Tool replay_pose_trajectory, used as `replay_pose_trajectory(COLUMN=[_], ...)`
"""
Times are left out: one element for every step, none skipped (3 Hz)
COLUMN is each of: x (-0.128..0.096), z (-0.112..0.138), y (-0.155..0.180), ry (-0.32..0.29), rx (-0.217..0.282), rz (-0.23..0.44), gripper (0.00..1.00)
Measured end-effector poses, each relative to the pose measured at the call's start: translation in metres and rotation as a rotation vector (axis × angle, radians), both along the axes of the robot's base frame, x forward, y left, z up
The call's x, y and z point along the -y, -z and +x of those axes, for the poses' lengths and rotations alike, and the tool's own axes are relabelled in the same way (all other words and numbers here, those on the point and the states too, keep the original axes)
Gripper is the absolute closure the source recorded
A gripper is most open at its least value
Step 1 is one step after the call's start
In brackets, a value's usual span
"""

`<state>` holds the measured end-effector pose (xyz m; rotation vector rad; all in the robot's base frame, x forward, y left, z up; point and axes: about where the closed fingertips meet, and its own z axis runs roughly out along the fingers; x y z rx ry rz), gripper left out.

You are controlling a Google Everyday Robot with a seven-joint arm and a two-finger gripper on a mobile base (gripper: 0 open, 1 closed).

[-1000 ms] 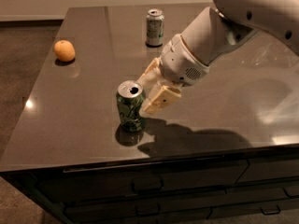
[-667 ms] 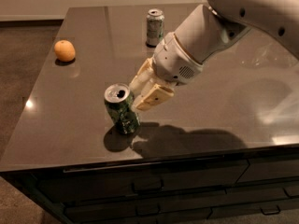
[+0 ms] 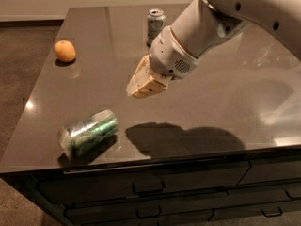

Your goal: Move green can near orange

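We see the green can [image 3: 88, 133], dark-bodied and blurred, lying on its side near the worktop's [image 3: 211, 107] front-left corner, well apart from the orange [image 3: 65, 51] by the left edge, while the gripper [image 3: 143, 84] hangs above the middle, whether spread or closed we cannot tell, and a silver-grey can [image 3: 155, 26] stands by the back edge.

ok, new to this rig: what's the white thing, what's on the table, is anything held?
One camera looks down on a dark glossy tabletop with drawers beneath; its mounting is unknown. The big white shape is the robot's single arm, ending in a cream two-finger claw that hangs above the table's middle and holds nothing. On the table: a dark green drink can lying on its side near the front left edge, a small round orange fruit at the back left, and a paler silver-grey can upright at the back. The green can lies well apart from claw and orange.
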<state>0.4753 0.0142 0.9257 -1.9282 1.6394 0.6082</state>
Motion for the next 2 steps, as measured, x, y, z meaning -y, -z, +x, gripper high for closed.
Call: replay_pose_trajectory(x=[0.0087,0.0065], z=[0.009,0.0079], y=[-0.0011,-0.0021], ry=[0.057,0.052], rx=[0.034,0.036], rz=[-0.01,-0.009], gripper=[0.84,0.6])
